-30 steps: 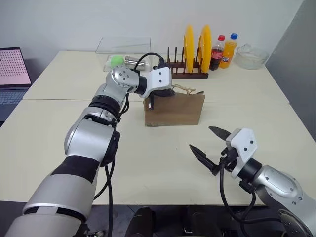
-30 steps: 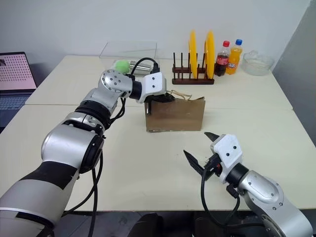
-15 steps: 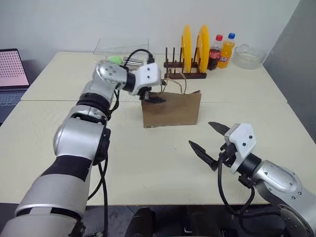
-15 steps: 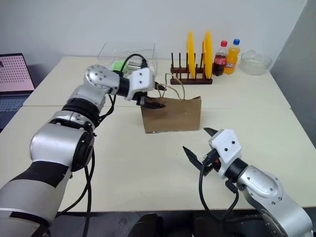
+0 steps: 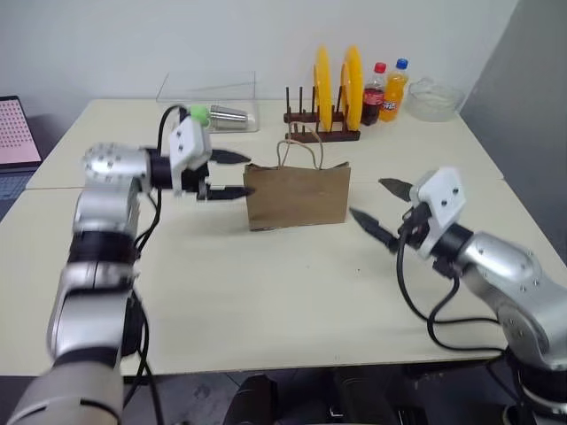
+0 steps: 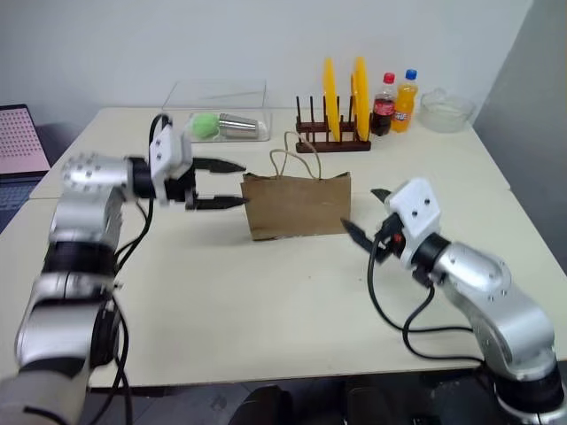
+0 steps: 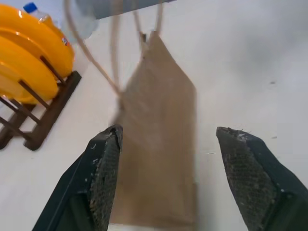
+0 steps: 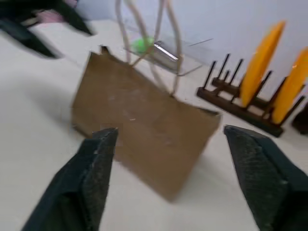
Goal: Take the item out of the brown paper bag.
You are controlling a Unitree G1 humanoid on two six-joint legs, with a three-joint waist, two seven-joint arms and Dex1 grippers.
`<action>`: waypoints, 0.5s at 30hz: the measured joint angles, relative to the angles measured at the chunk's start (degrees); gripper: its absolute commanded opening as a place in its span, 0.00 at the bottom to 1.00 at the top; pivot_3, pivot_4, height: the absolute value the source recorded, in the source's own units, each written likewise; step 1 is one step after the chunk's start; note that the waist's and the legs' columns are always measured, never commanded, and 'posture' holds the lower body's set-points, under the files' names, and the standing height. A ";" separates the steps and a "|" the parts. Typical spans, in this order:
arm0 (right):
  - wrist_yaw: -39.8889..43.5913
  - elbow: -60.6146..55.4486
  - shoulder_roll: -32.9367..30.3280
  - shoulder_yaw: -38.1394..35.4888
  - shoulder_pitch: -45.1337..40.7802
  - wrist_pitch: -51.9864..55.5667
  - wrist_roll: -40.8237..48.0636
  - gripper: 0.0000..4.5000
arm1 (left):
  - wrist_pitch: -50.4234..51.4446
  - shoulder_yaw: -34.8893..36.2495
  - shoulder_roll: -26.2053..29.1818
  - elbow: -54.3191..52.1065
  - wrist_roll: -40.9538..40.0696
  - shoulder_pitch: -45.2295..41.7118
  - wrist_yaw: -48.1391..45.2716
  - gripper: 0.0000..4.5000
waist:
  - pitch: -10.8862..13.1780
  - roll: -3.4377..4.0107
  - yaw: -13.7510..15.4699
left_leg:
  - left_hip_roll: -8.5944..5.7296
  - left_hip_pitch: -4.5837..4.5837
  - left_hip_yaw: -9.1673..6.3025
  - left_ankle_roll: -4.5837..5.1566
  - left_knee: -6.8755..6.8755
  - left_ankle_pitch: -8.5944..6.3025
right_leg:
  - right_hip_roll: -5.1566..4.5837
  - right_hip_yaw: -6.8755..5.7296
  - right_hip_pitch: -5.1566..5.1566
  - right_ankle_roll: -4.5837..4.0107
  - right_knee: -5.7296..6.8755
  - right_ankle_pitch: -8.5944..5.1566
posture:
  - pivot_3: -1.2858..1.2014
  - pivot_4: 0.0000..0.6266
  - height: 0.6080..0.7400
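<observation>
On matte cream table we find creased brown paper bag upright between left gripper and right gripper, both spread, empty.

Yellow plates in rack, two bottles

The paper bag is plain brown, and its thin handles are a light tan. The table is a pale cream colour. Two plates are bright yellow, and they stand in a dark brown rack. One bottle has dark cola and a red cap. The other bottle is orange with a blue cap. A small ball is green. Both grippers have black fingers and white casings. The laptop screen is pink with tiny dots.
</observation>
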 measured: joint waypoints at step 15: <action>19.35 73.48 7.80 16.59 -45.69 -37.98 -24.82 0.00 | 20.06 4.27 -15.15 -50.85 -6.76 41.93 40.02 0.73 | -0.08 0.10 0.53 | 0.00 0.38 0.23 -0.01 -0.12 0.00 | 0.01 0.10 0.21 -0.24 0.00 0.05 | 0.52 0.24 1.00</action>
